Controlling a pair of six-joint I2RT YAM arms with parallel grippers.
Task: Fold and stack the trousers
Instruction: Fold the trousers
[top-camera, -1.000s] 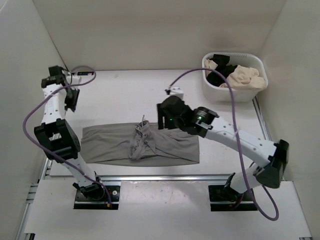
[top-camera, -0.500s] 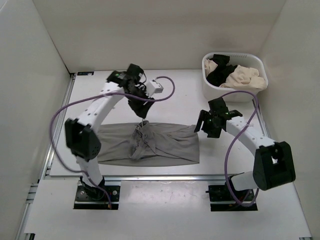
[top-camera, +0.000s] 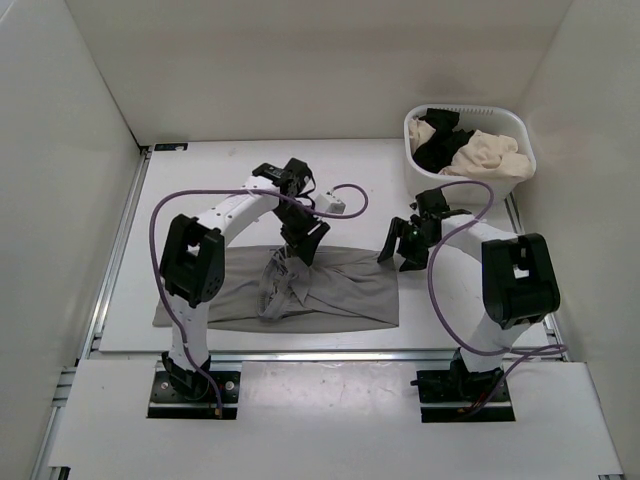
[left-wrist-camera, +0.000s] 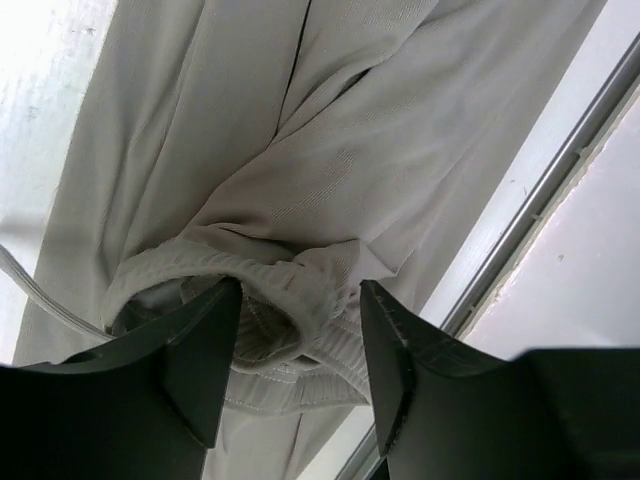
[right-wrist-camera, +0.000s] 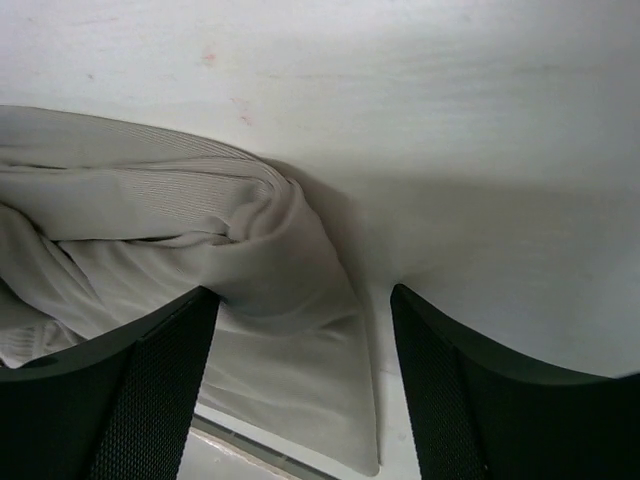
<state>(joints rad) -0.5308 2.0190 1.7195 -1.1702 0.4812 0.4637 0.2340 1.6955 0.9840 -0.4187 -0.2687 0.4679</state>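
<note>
Grey trousers (top-camera: 330, 290) lie flat across the near part of the white table, with the bunched waistband (top-camera: 278, 277) near their middle. My left gripper (top-camera: 303, 246) hangs open just above that waistband; in the left wrist view the ribbed waistband (left-wrist-camera: 290, 310) sits between the open fingers (left-wrist-camera: 200, 350). My right gripper (top-camera: 394, 245) is open over the trousers' right end; in the right wrist view the cloth's far right corner (right-wrist-camera: 290, 300) lies between its fingers (right-wrist-camera: 160, 380). Neither holds cloth.
A white basket (top-camera: 466, 182) with black and cream clothes stands at the back right. A metal rail (top-camera: 300, 353) runs along the table's near edge. White walls close in the left, back and right sides.
My left arm swung from the far left across to the trousers' middle and came down over the waistband. My right arm pulled back from the middle to the trousers' right end.
</note>
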